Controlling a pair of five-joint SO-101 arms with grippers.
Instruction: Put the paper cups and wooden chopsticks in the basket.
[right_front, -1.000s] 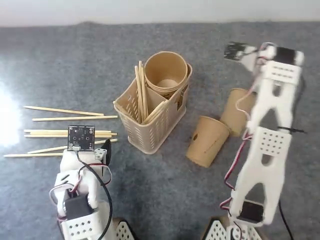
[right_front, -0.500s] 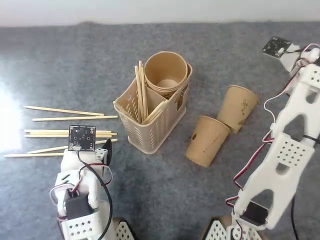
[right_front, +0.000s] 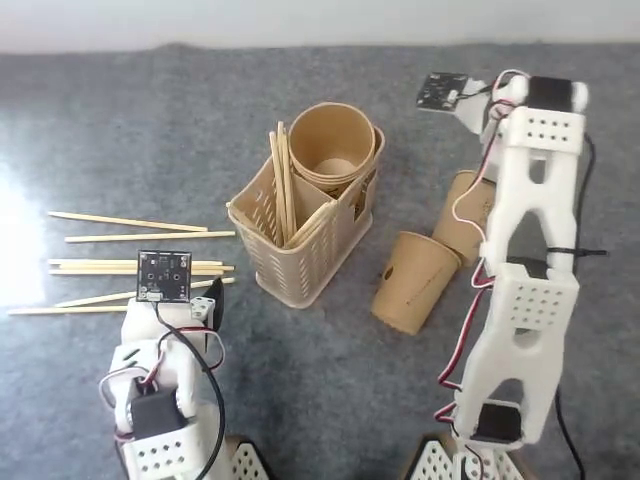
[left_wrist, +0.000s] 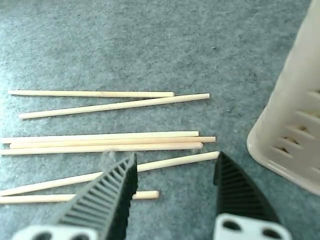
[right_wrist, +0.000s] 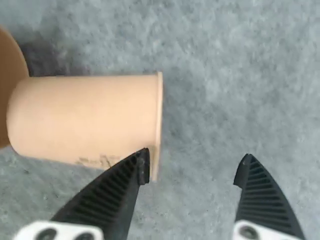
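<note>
Status: task is sitting partway. The basket (right_front: 290, 268) is holding nested paper cups (right_front: 335, 140) in one compartment, at least two, and a handful of upright chopsticks (right_front: 283, 185) in the next one. Still to go are two more paper cups lying on their sides on the bench (right_front: 330, 400) on my right arm's side of the basket: a front cup (right_front: 412, 282) and a rear cup (right_front: 455, 225), close together, and I can't tell whether they're touching. Roughly seven loose chopsticks (right_front: 140, 266) are lying flat on the basket's other side too. I'm hovering my right fingers (right_wrist: 192, 167) at the rear cup's mouth end, spread wide apart and gripping nothing. One fingertip is sitting right at the rim and the other is over bare bench, so I'm not straddling the cup yet. I'm holding my left fingers (left_wrist: 175, 167) above the loose chopsticks, also apart and empty, with the basket's corner just beside them. I'm reading this as about half done, with the rear cup looking like the step in hand and the loose chopsticks waiting for the left side.
</note>
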